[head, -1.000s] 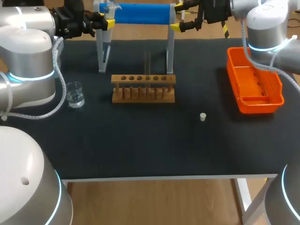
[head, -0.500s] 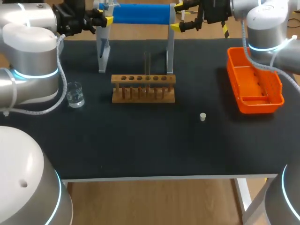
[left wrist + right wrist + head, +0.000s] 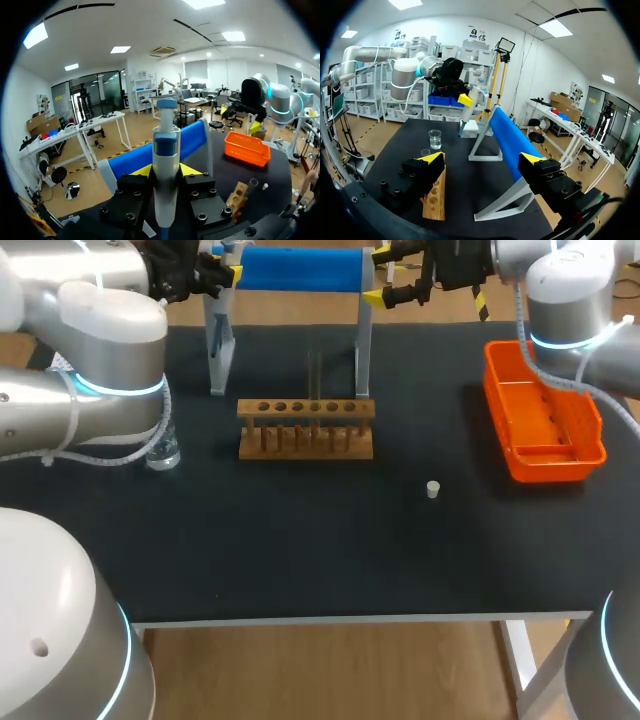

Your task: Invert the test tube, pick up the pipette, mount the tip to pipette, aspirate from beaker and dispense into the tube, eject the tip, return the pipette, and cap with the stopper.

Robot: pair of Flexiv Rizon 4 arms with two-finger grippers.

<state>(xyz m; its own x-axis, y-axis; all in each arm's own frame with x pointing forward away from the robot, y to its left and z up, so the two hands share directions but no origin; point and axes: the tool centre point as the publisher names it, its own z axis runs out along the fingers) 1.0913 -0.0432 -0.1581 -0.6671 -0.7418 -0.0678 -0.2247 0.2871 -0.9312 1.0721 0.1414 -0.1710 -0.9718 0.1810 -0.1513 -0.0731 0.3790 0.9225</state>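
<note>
My left gripper (image 3: 216,274) is at the left end of the blue-barred stand (image 3: 300,269), shut on the white and blue pipette (image 3: 228,252). In the left wrist view the pipette (image 3: 165,165) stands upright between the yellow-tipped fingers (image 3: 141,170) of the gripper (image 3: 165,172). The wooden rack (image 3: 306,428) holds a clear test tube (image 3: 315,390) upright. A glass beaker (image 3: 162,450) stands left of the rack, partly hidden by my left arm. The small stopper (image 3: 433,489) lies right of the rack. My right gripper (image 3: 385,276) is open and empty at the stand's right end.
An orange tray (image 3: 545,420) sits at the table's right side. In the right wrist view the stand's blue bar (image 3: 507,135) runs ahead between the open fingers of that gripper (image 3: 482,160), with the rack (image 3: 435,197) and beaker (image 3: 435,139) beside it.
My left arm's elbow has swung toward the middle and now covers part of the beaker; its gripper with the pipette shifted slightly back. The right arm has kept still.
</note>
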